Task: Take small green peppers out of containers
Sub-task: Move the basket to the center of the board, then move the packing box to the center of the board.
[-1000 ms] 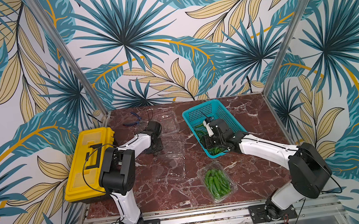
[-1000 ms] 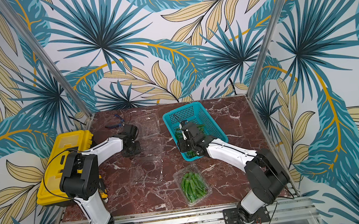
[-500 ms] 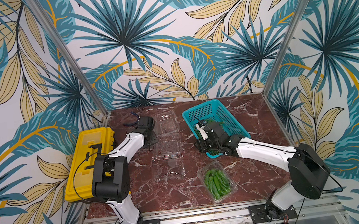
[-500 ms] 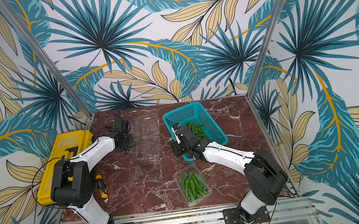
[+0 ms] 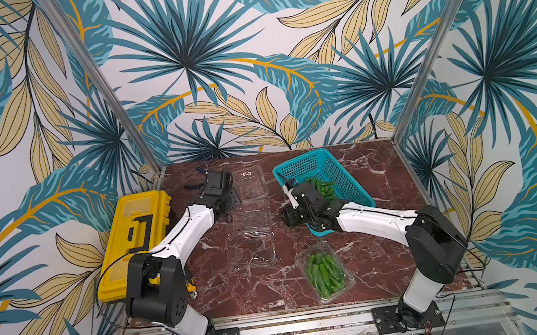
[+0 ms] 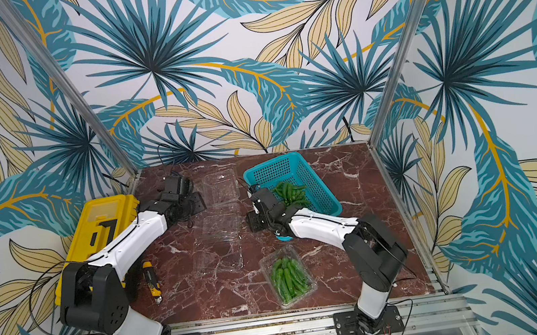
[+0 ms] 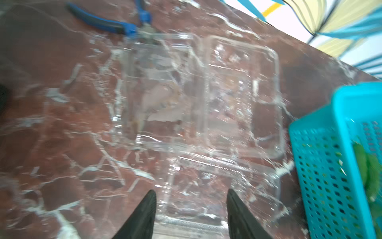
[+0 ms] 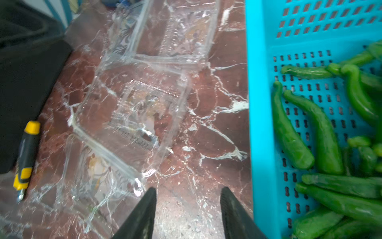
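The containers point(image 5: 252, 218) are proving hard to make out. In both top views they are showing only as faint glints down the middle of the tabletop point(image 5: 384, 177), and I cannot tell how many trays and lids are lying open there. The front container point(image 5: 348, 281) is reading clearly only because small green peppers point(image 5: 323, 275) are filling it. More peppers are lying in the teal basket point(image 5: 342, 179), whose near corner the right arm is covering. The left arm is hiding part of the yellow toolbox point(image 5: 138, 234) and, in a top view, most of a yellow-and-black handled item point(image 6: 152, 278).

The left wrist view is blurring, and both wrist views are cutting the fingers off at the frame edge. The left tool point(image 7: 191, 192) is hanging with its fingers apart over a see-through container. Plastic is showing in the gap, but whether the fingers are touching it I cannot tell. Blue-handled pliers point(image 7: 107, 20) are lying beyond. The right tool point(image 8: 188, 189) is hovering with its fingers apart over bare tabletop, just beside the basket wall, gripping nothing.
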Action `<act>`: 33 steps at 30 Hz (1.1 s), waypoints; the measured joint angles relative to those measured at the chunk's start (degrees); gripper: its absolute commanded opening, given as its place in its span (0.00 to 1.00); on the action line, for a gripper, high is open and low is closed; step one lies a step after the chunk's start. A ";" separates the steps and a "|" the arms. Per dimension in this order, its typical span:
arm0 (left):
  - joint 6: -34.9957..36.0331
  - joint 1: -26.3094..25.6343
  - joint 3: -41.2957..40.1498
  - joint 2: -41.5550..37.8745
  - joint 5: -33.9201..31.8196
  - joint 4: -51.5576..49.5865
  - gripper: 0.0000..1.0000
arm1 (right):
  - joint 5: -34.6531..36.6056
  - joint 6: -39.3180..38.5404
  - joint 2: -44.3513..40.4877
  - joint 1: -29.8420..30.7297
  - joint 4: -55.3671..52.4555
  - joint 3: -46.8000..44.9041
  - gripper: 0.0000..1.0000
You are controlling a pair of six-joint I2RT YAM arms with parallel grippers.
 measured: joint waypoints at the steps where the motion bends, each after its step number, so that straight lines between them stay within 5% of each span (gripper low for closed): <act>1: 0.07 -1.42 0.02 0.31 0.50 0.48 0.56 | 1.05 0.52 0.04 -0.37 -0.92 0.20 0.52; 9: 2.56 -10.93 2.89 9.77 8.46 2.73 0.56 | 4.46 2.95 -1.60 -6.71 -6.54 -3.02 0.53; 17: 9.86 -16.39 7.17 12.83 17.79 2.84 0.56 | 2.75 0.33 -13.77 -7.37 -12.83 -12.22 0.54; 22: 13.09 -18.67 9.38 13.53 21.11 3.65 0.56 | -4.11 0.11 -19.91 -7.63 -16.98 -15.78 0.55; 33: 14.75 -19.98 9.64 15.80 22.82 3.96 0.56 | -17.18 -0.13 -19.34 -7.63 -24.44 -18.97 0.54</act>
